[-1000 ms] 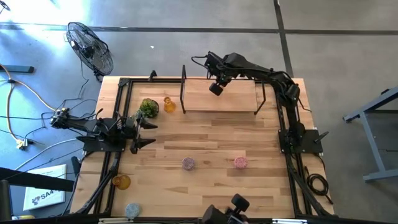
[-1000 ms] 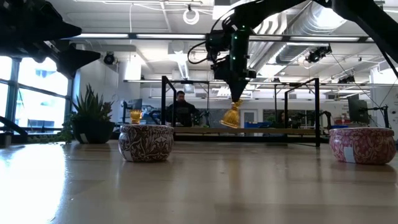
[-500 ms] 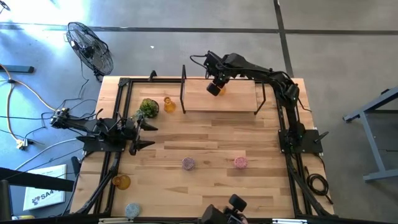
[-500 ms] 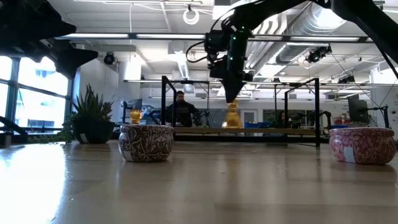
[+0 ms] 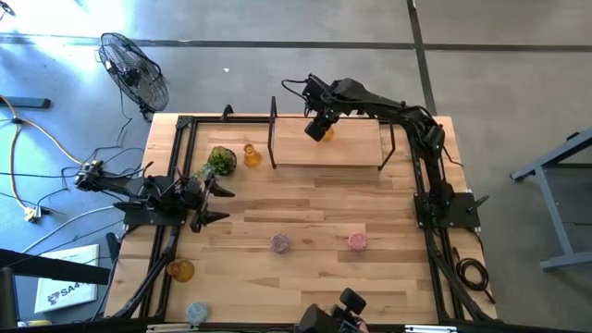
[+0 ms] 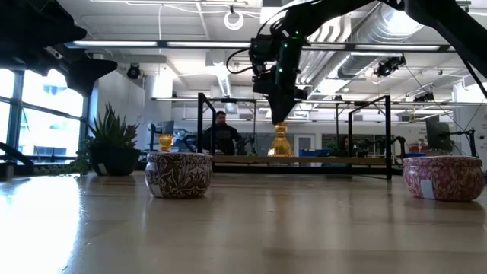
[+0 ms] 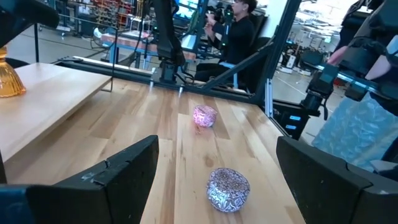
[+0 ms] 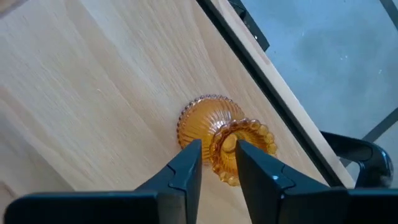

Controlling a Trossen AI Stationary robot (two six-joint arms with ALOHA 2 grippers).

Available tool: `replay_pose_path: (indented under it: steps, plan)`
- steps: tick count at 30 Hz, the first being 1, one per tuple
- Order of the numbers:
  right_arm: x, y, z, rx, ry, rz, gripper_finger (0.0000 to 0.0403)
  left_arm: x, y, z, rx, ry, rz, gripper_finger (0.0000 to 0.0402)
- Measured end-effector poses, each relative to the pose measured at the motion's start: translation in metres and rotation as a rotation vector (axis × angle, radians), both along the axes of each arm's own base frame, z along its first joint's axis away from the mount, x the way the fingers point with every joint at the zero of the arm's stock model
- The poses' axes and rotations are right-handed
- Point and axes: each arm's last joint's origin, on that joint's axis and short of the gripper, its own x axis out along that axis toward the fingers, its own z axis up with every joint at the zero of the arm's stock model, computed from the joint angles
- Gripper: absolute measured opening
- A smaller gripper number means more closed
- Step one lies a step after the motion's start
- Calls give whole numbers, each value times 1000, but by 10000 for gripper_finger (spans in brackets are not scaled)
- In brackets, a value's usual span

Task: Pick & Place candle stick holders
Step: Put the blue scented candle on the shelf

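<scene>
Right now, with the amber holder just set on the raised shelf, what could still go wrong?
1. The right gripper fingers sit close around the amber candle stick holder's neck; lifting before they are clear could topple it.
2. It stands near the raised shelf's far edge, so a nudge might push it off.
3. The left gripper, open, waits beside the plant, which it might brush.

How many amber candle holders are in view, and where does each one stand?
3. One on the raised shelf under the right gripper: shelf amber holder. One beside the plant: plant-side amber holder. One near the table's front-left corner: corner amber holder.
</scene>
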Motion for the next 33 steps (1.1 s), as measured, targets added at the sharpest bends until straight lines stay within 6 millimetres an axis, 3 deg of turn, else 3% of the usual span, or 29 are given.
replay_pose_path:
  steps: [8,14,21,26,33]
  plan:
    - [1,4,34,-68,-22,-38,79,0,0,0,0,0,0,321]
    - [4,27,72,-19,-88,23,74,0,0,0,0,0,1,321]
    - [3,80,101,99,-84,148,74,0,1,1,-5,-15,25,321]
    - [1,125,102,141,-18,206,74,0,0,1,-38,-14,-1,321]
    - [-1,201,90,124,84,308,74,0,0,1,-117,-5,4,321]
